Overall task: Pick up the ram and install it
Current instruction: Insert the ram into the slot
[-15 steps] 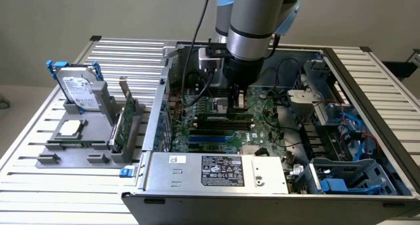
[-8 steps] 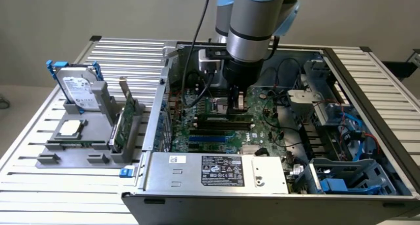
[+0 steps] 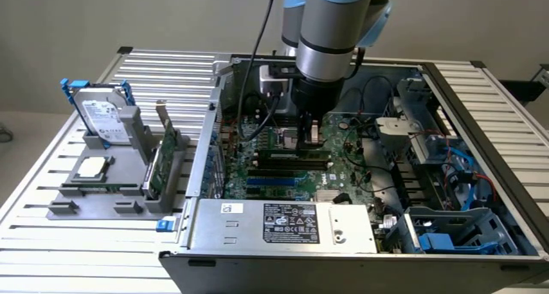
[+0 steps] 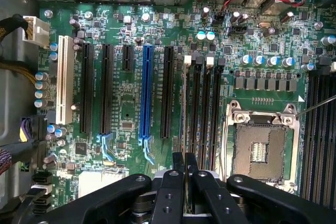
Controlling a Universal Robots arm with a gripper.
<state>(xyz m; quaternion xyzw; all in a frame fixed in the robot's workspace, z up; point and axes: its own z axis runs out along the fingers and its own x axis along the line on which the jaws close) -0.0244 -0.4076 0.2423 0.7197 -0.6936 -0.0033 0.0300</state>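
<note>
Slatted metal table point(image 3: 497, 114) carries an open computer case point(image 3: 343, 271), and we note the arm reaching down into it. We find the gripper point(image 4: 184, 157) closed almost fully, its fingers point(image 4: 177, 171) pinching the ram point(image 4: 184, 124). The ram is seen edge-on over the motherboard point(image 4: 126, 114), in line with the black memory slots point(image 4: 205, 108) beside the processor socket point(image 4: 260, 148). Whether it is seated we cannot tell. At the exterior view's left, a grey tray point(image 3: 69, 207) holds a hard drive point(image 3: 101, 117) and an expansion card point(image 3: 164, 156), well apart from the gripper.
</note>
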